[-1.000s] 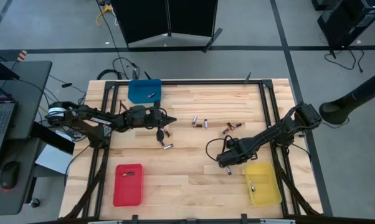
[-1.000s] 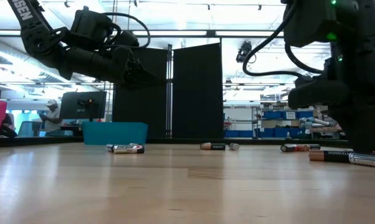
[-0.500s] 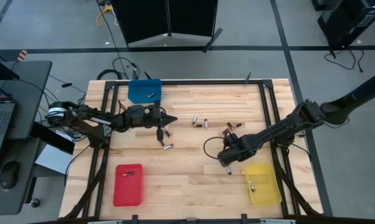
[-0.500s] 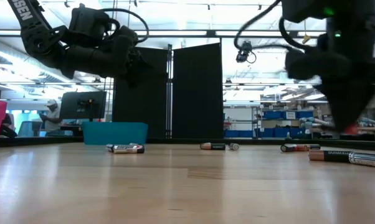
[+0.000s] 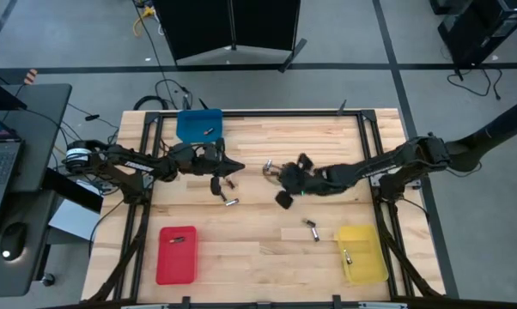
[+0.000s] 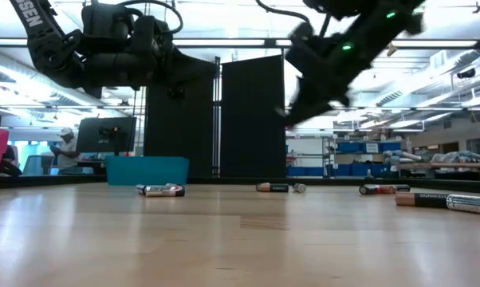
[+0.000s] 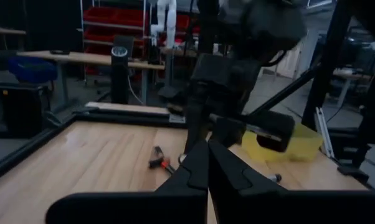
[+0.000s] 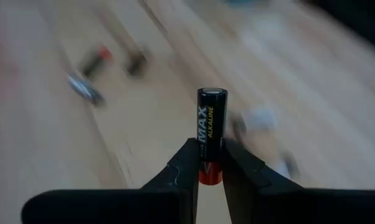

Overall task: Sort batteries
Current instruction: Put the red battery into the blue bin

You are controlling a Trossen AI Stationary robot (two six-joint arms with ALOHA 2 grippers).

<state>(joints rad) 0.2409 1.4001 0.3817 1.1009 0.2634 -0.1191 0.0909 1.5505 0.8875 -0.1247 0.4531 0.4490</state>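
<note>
Right gripper (image 8: 210, 163): closed on one battery (image 8: 211, 134), a black cell with a red base marked MAX ALKALINE; in the right wrist view the cell stands with its long axis running straight out from between the fingers, red end pinched, black end free. In the high view this gripper (image 5: 286, 184) is at the centre of the frame, raised above the wooden table (image 5: 258, 257). Outward from it: the yellow tray (image 5: 363, 255) lies toward the lower right of the high view, the red tray (image 5: 176, 255) toward the lower left, the blue tray (image 5: 198, 124) toward the upper left; all three are well apart from the gripper. Which tray suits the held cell cannot be told from these views; judged by reach, the yellow tray is on the right arm's own side. Loose cells: one pair (image 5: 313, 229) at lower centre-right between the gripper and the yellow tray; a small cell (image 5: 269, 166) near the gripper's upper-left side; two (image 5: 231, 202) left of centre. Left gripper (image 5: 218, 184): fingers closed together with nothing seen between them, left of centre in the high view, near those last cells and the nearer arm to them. Low view: several cells (image 6: 160, 190) lie flat on the table, long axes roughly across the frame.
</note>
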